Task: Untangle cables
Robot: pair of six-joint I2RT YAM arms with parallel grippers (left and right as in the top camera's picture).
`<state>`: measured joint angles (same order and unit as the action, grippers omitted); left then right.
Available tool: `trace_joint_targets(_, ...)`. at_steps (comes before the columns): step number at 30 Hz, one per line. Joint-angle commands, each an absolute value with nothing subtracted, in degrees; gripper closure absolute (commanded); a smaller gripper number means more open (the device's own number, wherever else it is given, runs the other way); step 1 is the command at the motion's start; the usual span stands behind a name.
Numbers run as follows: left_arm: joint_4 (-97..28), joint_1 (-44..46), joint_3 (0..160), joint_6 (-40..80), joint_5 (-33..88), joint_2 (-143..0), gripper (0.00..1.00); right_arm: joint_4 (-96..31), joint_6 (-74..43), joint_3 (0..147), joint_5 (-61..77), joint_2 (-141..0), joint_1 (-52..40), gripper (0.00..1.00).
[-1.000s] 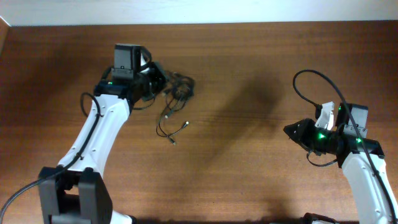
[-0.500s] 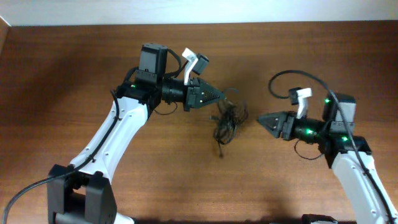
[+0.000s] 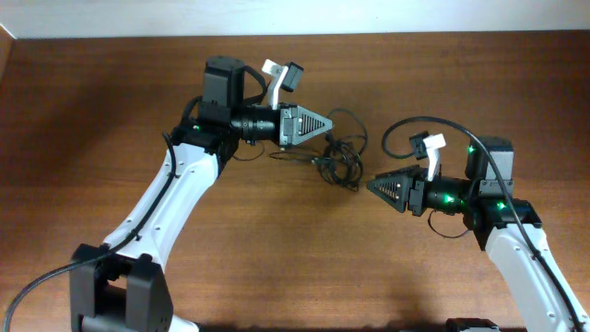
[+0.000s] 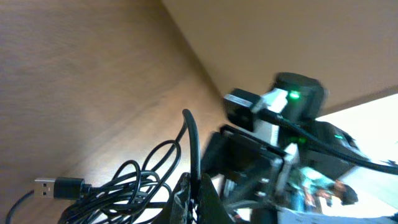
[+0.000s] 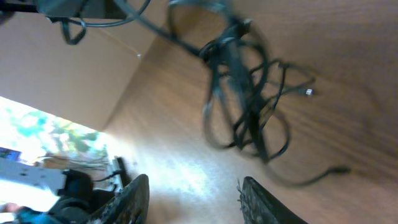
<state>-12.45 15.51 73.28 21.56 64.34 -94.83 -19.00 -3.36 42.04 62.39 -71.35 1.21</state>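
The left fingers (image 3: 315,124) are closed tight. The left wrist view shows a single black strand running up into their tips, so I judge them pinched on one cord of the cables (image 3: 339,164). The right fingers (image 5: 133,200) stand apart with nothing between them, pointed at the bundle from its right and just short of it. The cables sit between the two arms, a little far of the middle of the table (image 3: 101,101), as one loose knot of thin black loops trailing from the left fingertips. Whether the knot rests fully on the wood or partly hangs I cannot tell. They should handle as very light, limp and a little springy. A pull on one strand will likely drag the whole clump rather than free it, and the smooth jacket may slip through a light pinch. The better holds look like the plug ends, which are stiff and give the fingers something to stop against. A USB plug (image 4: 59,185) lies at the left of the bundle in the left wrist view, and a small plug (image 5: 307,92) sticks out on a free tail in the right wrist view. An outer loop standing clear of the knot would also serve. No brand, label or writing can be read on cords, plugs or arms.
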Motion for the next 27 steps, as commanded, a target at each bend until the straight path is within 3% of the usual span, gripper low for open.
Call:
trace_joint_targets(1, -12.03, 15.25, 73.23, 25.45, 71.22, -94.85, 1.00, -18.15, -0.19, 42.17, 56.40, -70.87, 0.75, 0.52)
trace_joint_targets(7, -11.99, 15.25, 73.23, 31.40, 70.00, -94.85, 1.00, -16.97, -0.23, 42.17, 56.36, -70.87, 0.56, 0.52)
trace_joint_targets(13, -11.92, 15.25, 73.23, 36.93, 66.61, -94.85, 1.00, -16.82, -0.21, 42.17, 59.59, -70.87, -5.37, 0.53)
trace_joint_targets(21, -11.99, 16.51, 73.23, 39.68, 67.07, -94.85, 1.00, -11.73, -1.54, 42.17, 44.05, -70.87, -12.97, 0.45)
trace_joint_targets(25, -12.01, 16.51, 73.23, 39.90, 68.20, -94.85, 1.00, -11.64, -5.04, 42.17, 32.18, -70.87, -13.08, 0.32)
trace_joint_targets(27, -11.99, 16.51, 73.23, 40.53, 68.18, -94.85, 1.00, -11.49, -5.04, 42.17, 31.44, -70.87, -13.13, 0.32)
